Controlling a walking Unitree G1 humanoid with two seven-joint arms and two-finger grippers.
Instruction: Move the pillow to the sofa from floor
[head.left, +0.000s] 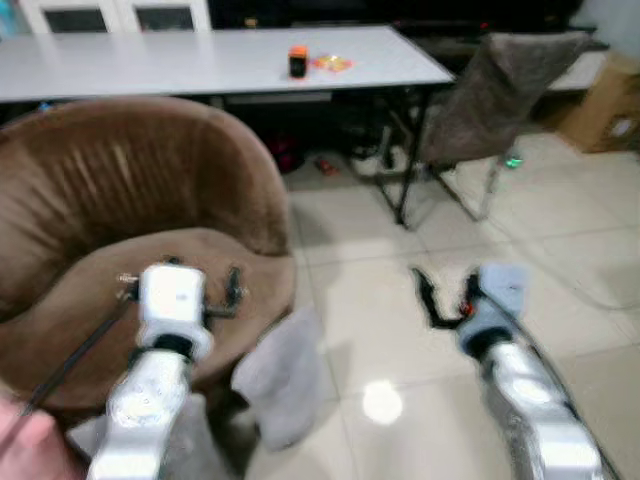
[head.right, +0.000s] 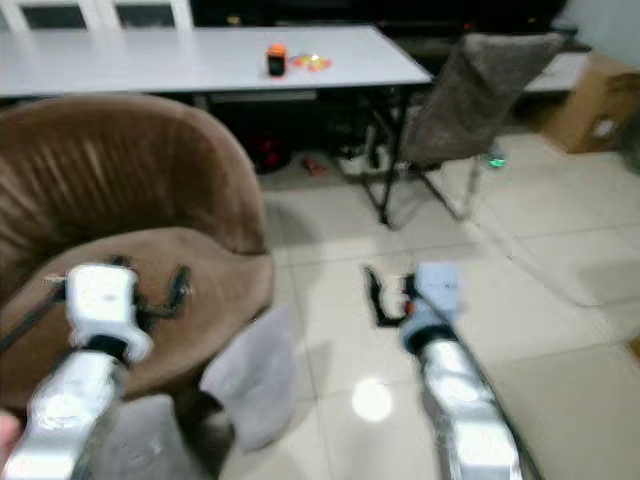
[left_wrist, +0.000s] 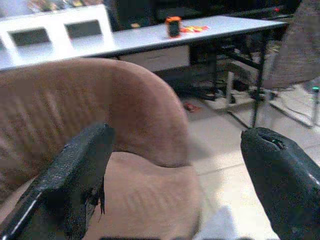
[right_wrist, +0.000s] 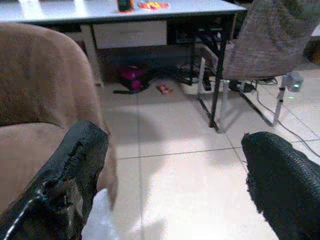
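— Where do the grippers stand?

— The left gripper hovers over the seat of the brown tub sofa, fingers spread wide, holding nothing. The right gripper hangs over the tiled floor, equally wide and empty.

— And the pillow?

— The pale grey pillow leans on the floor against the sofa's front, below and between both grippers, nearer the left.

— So which step?

— The approach, I'd judge. Next, both arms must drop and close in from either side.
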